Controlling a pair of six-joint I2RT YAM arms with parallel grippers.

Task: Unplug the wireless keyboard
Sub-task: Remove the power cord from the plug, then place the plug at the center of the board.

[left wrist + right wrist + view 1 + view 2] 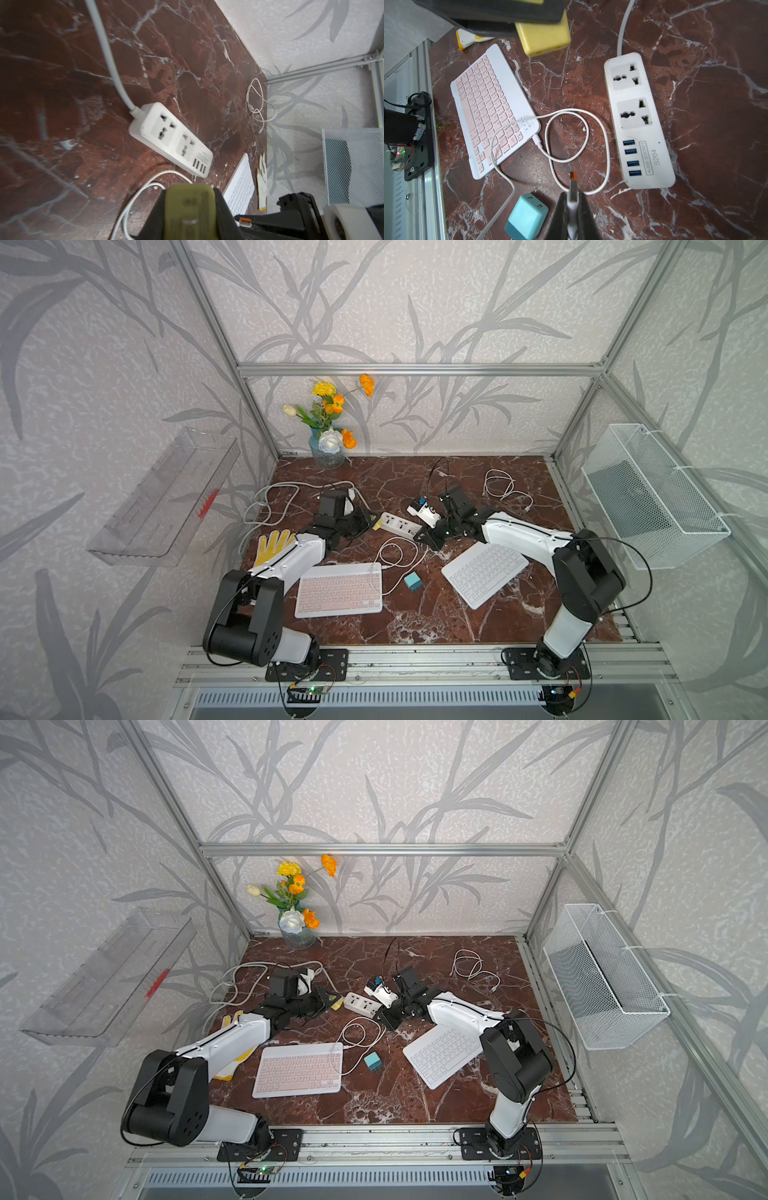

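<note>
- Two keyboards on the marble table (pixel 415 626). The pink keyboard (pixel 338 590) lies flat at front centre, just beside the left arm's forearm. A white keyboard (pixel 484 572) lies at an angle to its right, partly under the right arm.
- White cable (pixel 609 149) runs from the pink keyboard's back right corner. Its small end sits against the keyboard's edge. The slack lies in two loose loops on the table between keyboard and power strip (pixel 638 120), and one strand crosses the keys.
- Right gripper (pixel 572 196): pinched tight on the cable's USB plug (pixel 572 187). The orange tongue sticks out past the tips. The plug is held above the table, apart from the strip and near its port end.
- Power strip: all four blue USB ports empty, both sockets empty. Grey cord leaves the far end.
- Left gripper (pixel 374 522): near the strip's cord end. A yellow block (pixel 189 207) shows in the left wrist view, with the fingers fairly narrow around it. The gripper holds this block.
- Blue charger block (pixel 527 216) lies on the table between the two keyboards, just beside the cable.
- Yellow glove (pixel 272 545) lies behind the left arm. A spare white cable (pixel 505 489) is coiled at back right, and a vase of flowers (pixel 328 448) stands at back left.
</note>
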